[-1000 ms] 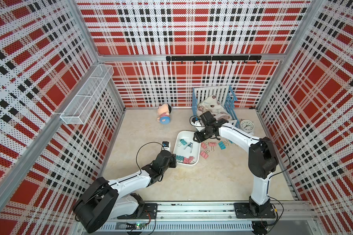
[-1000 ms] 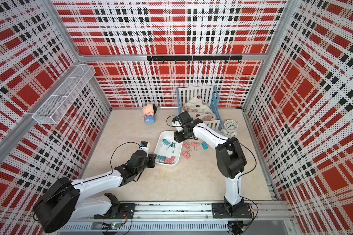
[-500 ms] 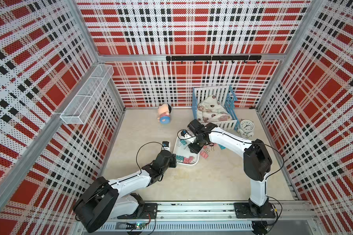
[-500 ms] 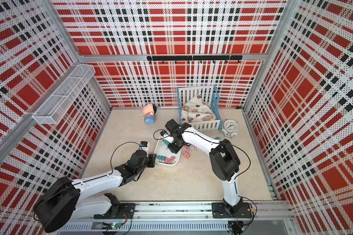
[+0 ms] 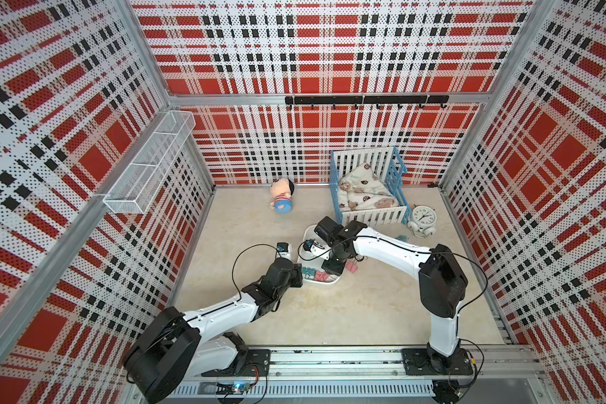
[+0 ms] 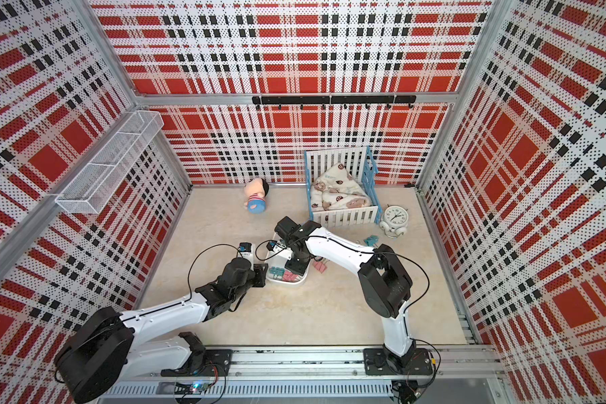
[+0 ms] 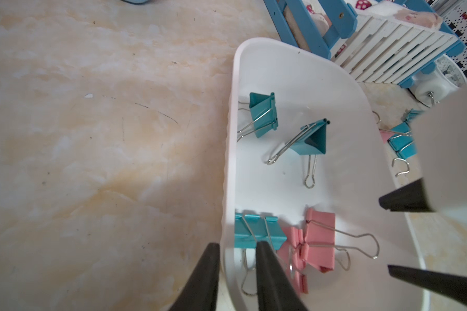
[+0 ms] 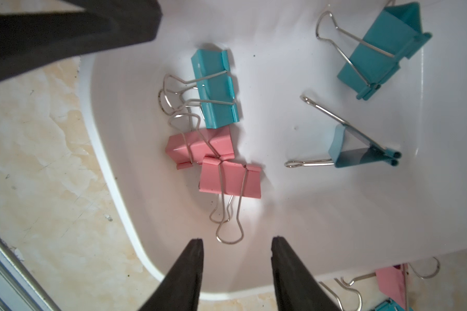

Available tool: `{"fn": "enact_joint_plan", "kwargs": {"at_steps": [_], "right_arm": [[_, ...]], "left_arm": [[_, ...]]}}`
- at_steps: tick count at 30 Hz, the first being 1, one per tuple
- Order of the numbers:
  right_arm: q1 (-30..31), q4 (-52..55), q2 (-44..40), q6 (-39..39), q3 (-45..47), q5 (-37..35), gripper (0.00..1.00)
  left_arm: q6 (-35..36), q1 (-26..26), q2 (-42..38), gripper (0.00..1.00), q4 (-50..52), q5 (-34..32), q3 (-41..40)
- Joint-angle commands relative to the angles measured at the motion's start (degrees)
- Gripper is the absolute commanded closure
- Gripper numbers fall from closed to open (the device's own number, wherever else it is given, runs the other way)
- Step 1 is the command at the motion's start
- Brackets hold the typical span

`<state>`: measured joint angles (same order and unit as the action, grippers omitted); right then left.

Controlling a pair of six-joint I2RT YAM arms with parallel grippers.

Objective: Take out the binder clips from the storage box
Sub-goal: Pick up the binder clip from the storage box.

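Pinched left hand (image 7: 237, 245), parted right hand (image 8: 237, 239)

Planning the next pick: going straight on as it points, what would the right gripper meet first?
Probably the wire handle of a pink binder clip in the storage box, just ahead of the right gripper.

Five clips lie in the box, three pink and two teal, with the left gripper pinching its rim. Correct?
No, the colours are swapped: the right wrist view shows three teal clips and two pink clips in the box. Five in all, and the left gripper does pinch the rim.
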<state>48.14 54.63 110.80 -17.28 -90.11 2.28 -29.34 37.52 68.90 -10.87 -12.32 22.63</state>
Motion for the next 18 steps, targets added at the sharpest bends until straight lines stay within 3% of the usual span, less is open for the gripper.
{"fn": "enact_joint_plan", "kwargs": {"at_steps": [1, 18], "right_arm": [[0.9, 1.0, -0.1, -1.7, 0.6, -0.4, 0.52], [1.5, 1.4, 2.9, -3.6, 1.4, -1.7, 0.55]], "left_arm": [[-0.3, -0.3, -1.1, 0.69, 0.6, -0.7, -0.6], [-0.3, -0.6, -0.4, 0.69, 0.2, 0.1, -0.7]]}}
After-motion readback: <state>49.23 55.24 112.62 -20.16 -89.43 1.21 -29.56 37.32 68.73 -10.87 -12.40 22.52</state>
